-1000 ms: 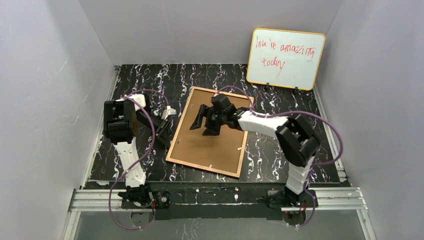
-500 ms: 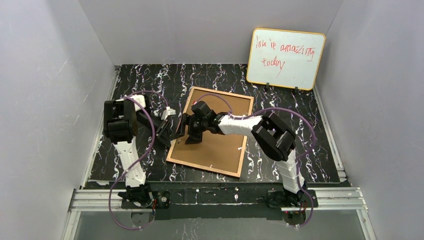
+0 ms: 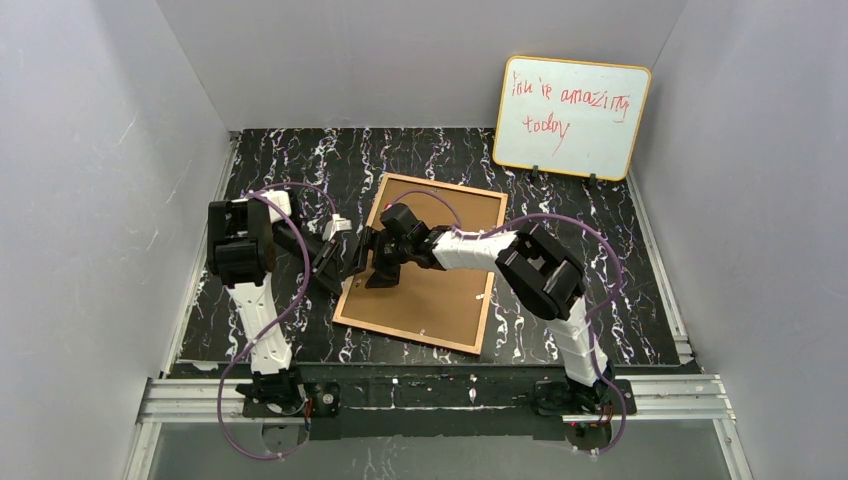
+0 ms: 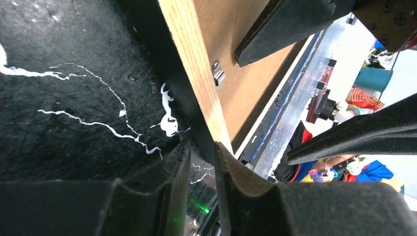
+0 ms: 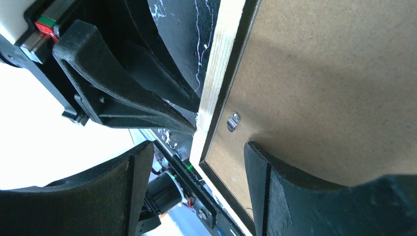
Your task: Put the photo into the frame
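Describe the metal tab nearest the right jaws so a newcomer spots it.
Find the frame lying back-up on the marbled table, brown backing panel showing. Go near the front end of its left tan rail. The tab is the small silver clip on the panel just inside that rail, shiny metal against brown board and tan wood.

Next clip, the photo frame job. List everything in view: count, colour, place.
frame: one, tan wooden back up, lying mid-table
backing: one, brown, seated in the frame
clip: at least one, silver, on the backing by the rail nearest the left arm
whiteboard: one, white, orange edge, red writing, leaning at the back right
table: one, black with white marbling
photo: none in view
left arm, right arm: white and black, bases at the near edge
left gripper: black, slightly open, at that rail's outer side
right gripper: black, open, astride the same rail by the clip
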Available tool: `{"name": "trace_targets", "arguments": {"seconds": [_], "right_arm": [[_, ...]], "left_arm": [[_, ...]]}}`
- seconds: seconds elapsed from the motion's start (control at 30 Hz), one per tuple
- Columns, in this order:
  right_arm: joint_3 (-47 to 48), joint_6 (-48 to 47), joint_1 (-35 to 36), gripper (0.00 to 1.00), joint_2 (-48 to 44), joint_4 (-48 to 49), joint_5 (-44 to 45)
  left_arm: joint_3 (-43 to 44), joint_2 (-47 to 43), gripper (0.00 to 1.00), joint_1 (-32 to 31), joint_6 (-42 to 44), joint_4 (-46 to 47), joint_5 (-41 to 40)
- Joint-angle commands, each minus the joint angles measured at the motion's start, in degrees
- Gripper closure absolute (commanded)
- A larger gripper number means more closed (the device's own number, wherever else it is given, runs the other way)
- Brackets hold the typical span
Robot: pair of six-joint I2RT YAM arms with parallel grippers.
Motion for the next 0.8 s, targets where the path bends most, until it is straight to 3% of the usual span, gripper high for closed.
{"name": "trace_targets", "arguments": {"seconds": [0.0,0.77], "right_arm": [[1.32,1.01,-0.05,0.24,2.24,2.47,0.92],[0.93,7.5,0.33,0.29,3.64,0.31,6.51]], "left_arm": [[-1.22,0.54,0.77,-0.05,1.15,0.74,1.37],[-2.45,0.35,0.79,-0.08,0.97,2.46,2.1]]}}
